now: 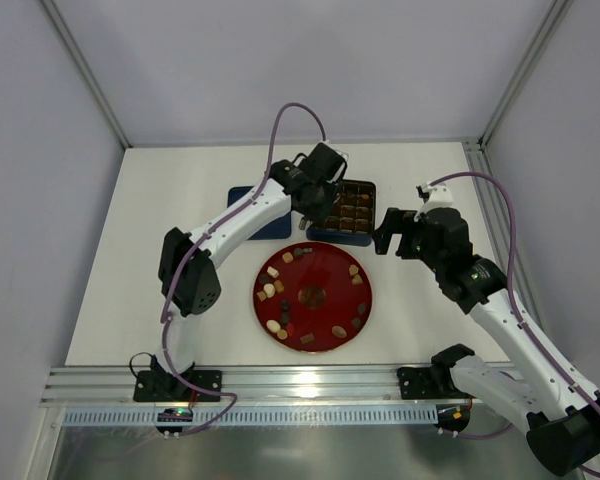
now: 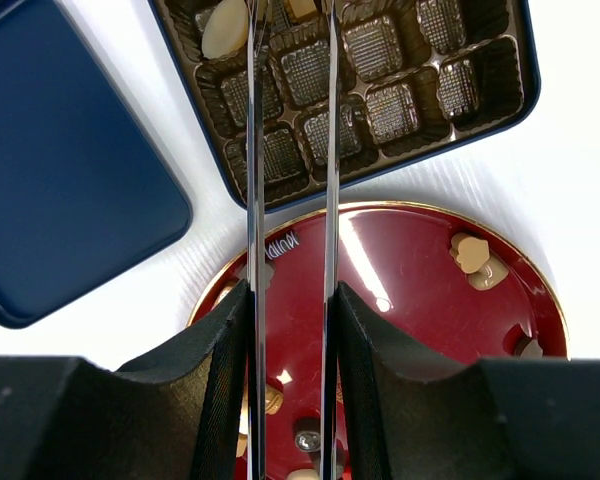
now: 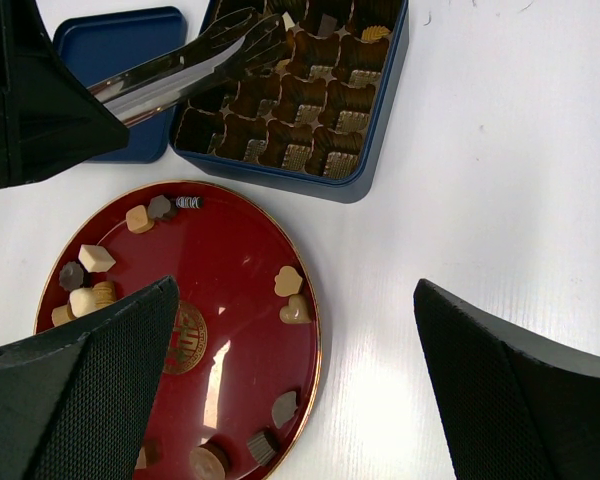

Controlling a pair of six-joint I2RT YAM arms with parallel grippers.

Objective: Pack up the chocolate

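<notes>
Table (image 1: 160, 200): white; plate, tin and lid all lie on it.
Red plate (image 1: 330, 275): round, gold-rimmed, with a gold emblem at its centre, just in front of the tin.
Tin (image 3: 382, 120): dark blue and square, with a brown grid tray inside.
Lid (image 2: 70, 150): dark blue, flat on the table just beside the tin, on its left.
Right gripper (image 3: 295, 300): hovers over the bare table to the right of the tin, black padded fingers (image 3: 100, 370) spread wide with nothing between them.
Left gripper (image 3: 265, 32): two long metal blades (image 2: 252, 150) reach over the tin's tray, parallel with a narrow gap between them. Whether the tips pinch a piece I cannot tell.
Chocolate (image 3: 288, 282): most pieces ring the plate's edge, brown, tan and cream. Two shaped ones lie at the plate's right edge. A cream oval sits in a tin compartment just left of the blades. A tan piece shows between the blades near their tips.
</notes>
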